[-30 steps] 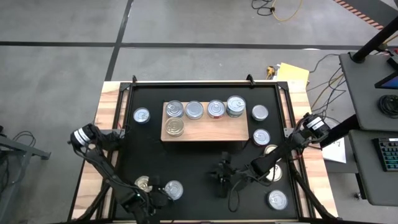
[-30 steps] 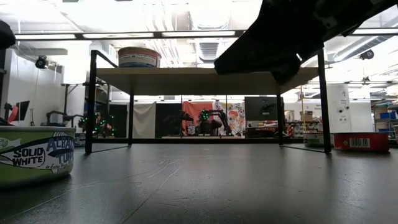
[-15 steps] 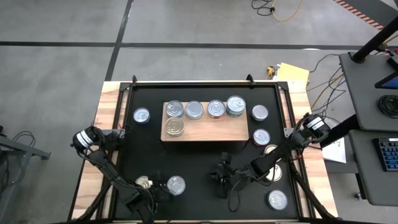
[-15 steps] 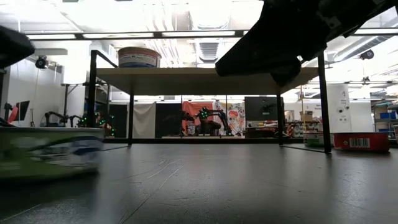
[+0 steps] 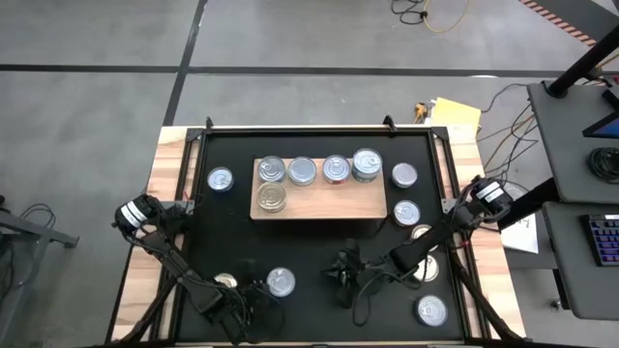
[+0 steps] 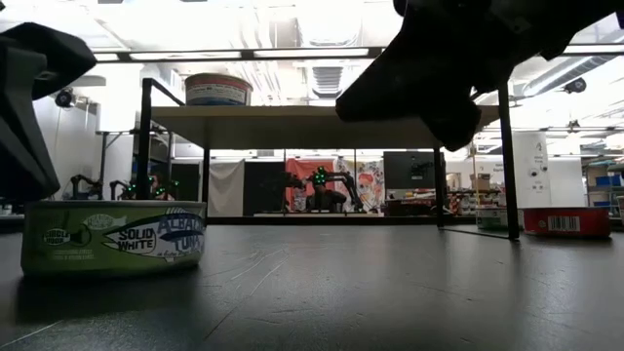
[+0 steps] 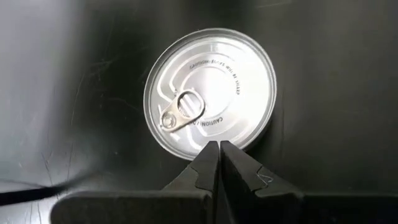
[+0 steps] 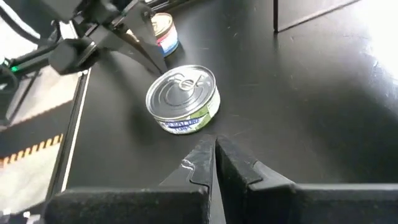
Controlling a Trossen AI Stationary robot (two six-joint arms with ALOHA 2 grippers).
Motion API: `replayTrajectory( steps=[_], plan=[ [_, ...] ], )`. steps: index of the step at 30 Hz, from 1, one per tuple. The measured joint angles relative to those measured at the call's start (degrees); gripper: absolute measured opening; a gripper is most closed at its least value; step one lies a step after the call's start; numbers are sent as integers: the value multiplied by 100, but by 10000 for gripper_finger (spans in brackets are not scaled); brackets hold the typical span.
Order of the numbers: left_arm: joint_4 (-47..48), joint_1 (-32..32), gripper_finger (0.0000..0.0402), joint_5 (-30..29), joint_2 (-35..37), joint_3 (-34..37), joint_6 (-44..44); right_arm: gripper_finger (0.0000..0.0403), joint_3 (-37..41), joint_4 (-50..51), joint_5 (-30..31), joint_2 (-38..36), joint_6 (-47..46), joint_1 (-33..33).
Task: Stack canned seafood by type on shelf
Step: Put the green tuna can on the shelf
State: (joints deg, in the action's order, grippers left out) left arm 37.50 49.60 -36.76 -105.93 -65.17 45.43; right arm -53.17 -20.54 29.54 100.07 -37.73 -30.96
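**Near-left tuna tin: rigid, slick, take it by the sides**

Near the front-left of the black tabletop mat [image 5: 319,237], the left gripper [image 7: 218,149] sits w/ both dark fingers pressed together, holding nothing, tips right at the rim of a short round silver-lidded tin with a green "solid white albacore tuna" label [image 7: 210,93]. That tin stands upright on the mat, apart from the flat light-wood shelf board [image 5: 324,201], which already carries five tins; one at its right end looks stacked.

Handling, as a judgement: stiff metal, won't deform, prob. moderately heavy for its size. Smooth lid and label wall = slippery; pull-tab is no place to grab. Best hold is across the side wall at opposite points, jaws opened wider than the tin first. Low height means little wall to catch, so fingers need to go down close to the mat.

The right gripper [image 8: 214,152] is also closed and empty, hovering mid-front of the mat, pointed at the same tin. More loose tins sit along the right side.
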Motion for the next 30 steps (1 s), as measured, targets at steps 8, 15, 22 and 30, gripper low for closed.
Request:
replayTrajectory(
  steps=[8, 15, 22, 30],
  plan=[
    [-407, -147, 0, -32, 7, 2, -691, 9, -138, 25, -19, 399, -377, 15],
    [-670, -290, 0, -32, 11, 4, -1250, 9, -521, 78, -19, 664, -146, 15],
    [-1037, -316, 0, -29, -22, 49, -1523, 9, -551, 179, -3, 665, -75, 15],
    [-1580, -364, 0, 24, -66, 146, -1863, 9, -551, 269, -2, 661, -127, 15]
  ],
)
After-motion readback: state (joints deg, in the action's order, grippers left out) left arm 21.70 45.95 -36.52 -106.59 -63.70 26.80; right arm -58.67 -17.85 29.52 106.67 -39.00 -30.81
